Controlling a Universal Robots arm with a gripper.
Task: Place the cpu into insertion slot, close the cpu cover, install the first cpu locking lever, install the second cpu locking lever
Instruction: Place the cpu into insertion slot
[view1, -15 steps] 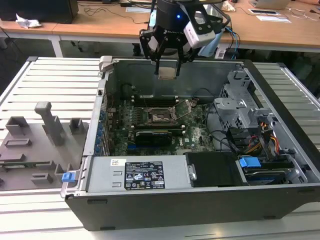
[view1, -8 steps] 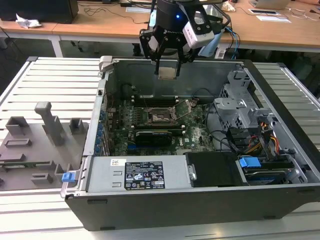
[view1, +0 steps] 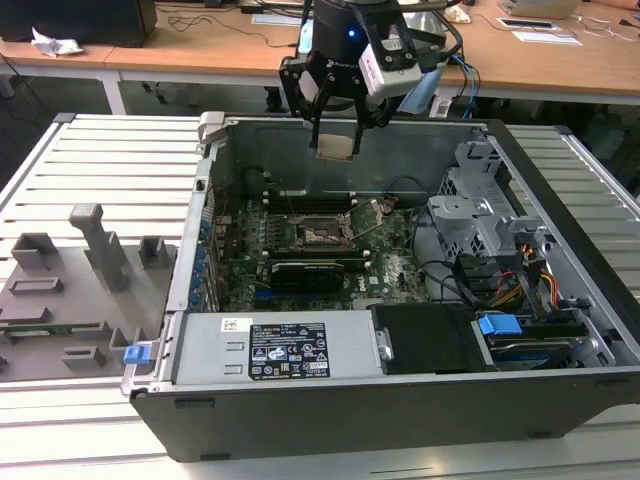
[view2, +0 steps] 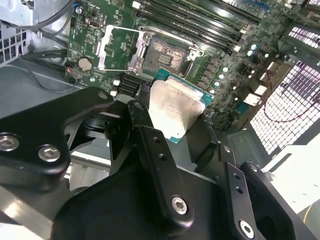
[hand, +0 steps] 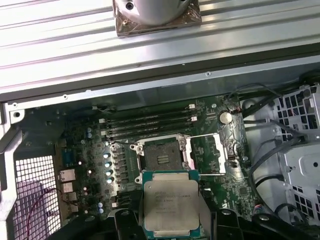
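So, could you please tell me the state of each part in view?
cpu, held aloft, not yet seated
end effector, shut on the cpu
insertion slot, empty and uncovered
cpu cover, swung open
computer case, lying open

Arm vert., wrist pointing down, pincer (view1: 337, 146) up high, clamped on cpu (hand: 170, 202) edges, cpu flat

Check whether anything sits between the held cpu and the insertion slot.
Nothing visible does. The gripper holds the cpu above the open case. The insertion slot below lies bare, with the cpu cover swung open to one side and no cable across it.
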